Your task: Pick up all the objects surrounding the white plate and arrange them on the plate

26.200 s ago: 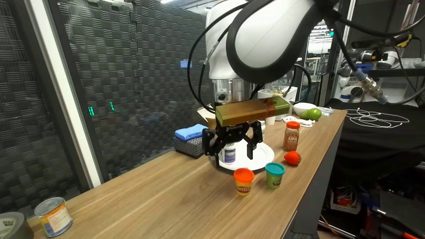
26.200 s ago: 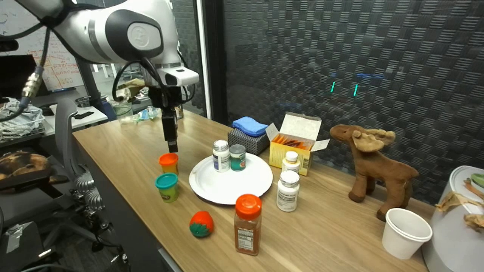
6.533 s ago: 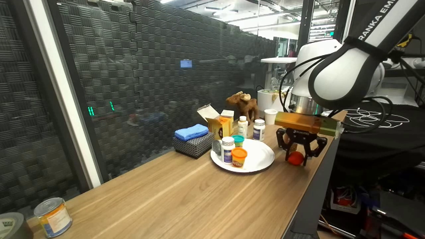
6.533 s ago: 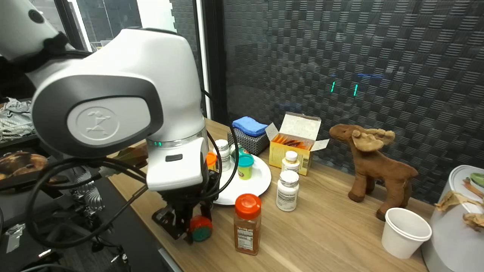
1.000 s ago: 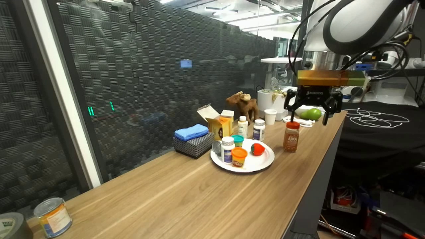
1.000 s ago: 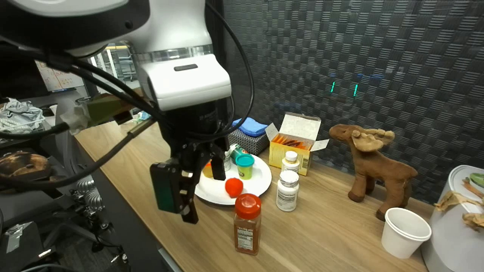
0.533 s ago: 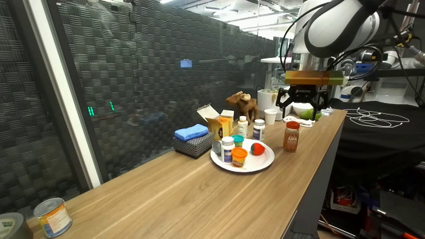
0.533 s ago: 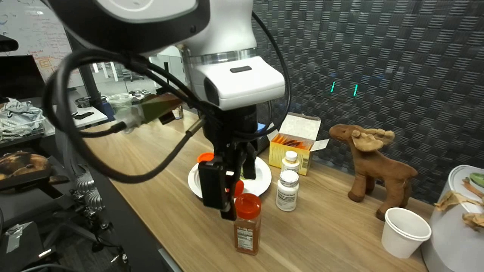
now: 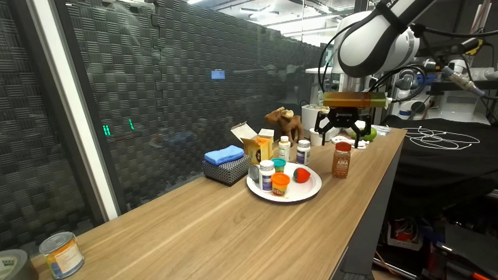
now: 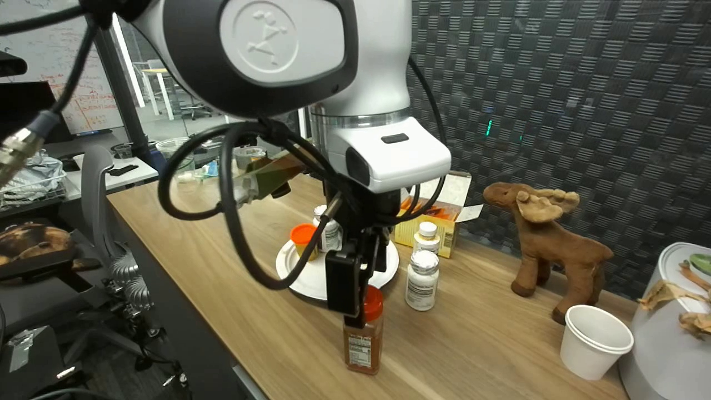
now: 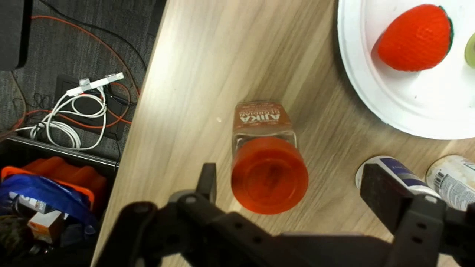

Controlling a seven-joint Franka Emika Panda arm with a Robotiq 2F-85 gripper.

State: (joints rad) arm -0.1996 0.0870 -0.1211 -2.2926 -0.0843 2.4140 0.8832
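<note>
My gripper [image 9: 339, 144] is open and empty above the orange-capped spice bottle [image 9: 341, 162], which stands upright beside the plate. In the wrist view its red-orange cap [image 11: 269, 176] lies between the spread fingers, nearer the left one, touching neither. The white plate [image 9: 307, 190] holds a white bottle [image 9: 266, 181], an orange tub [image 9: 280, 186], a teal-lidded green tub [image 9: 279, 165], a greenish jar [image 9: 254, 172] on its side and a red strawberry-like ball [image 9: 302, 175]. Two white bottles [image 10: 422, 283] [image 10: 426, 240] stand off the plate. The arm hides the ball in an exterior view.
A yellow open box [image 9: 258, 147], a dark box [image 9: 227, 171] with a blue cloth [image 9: 224, 154], a plush moose [image 10: 550, 239] and white cups [image 10: 594, 339] stand along the wall side. A tin can [image 9: 62, 254] is at the far end. The table edge [image 11: 148, 85] runs near the spice bottle.
Since the oldest frames, the orange tub, green tub and ball have come onto the plate and the jar has tipped over. Within the last second, the open gripper has moved over the spice bottle.
</note>
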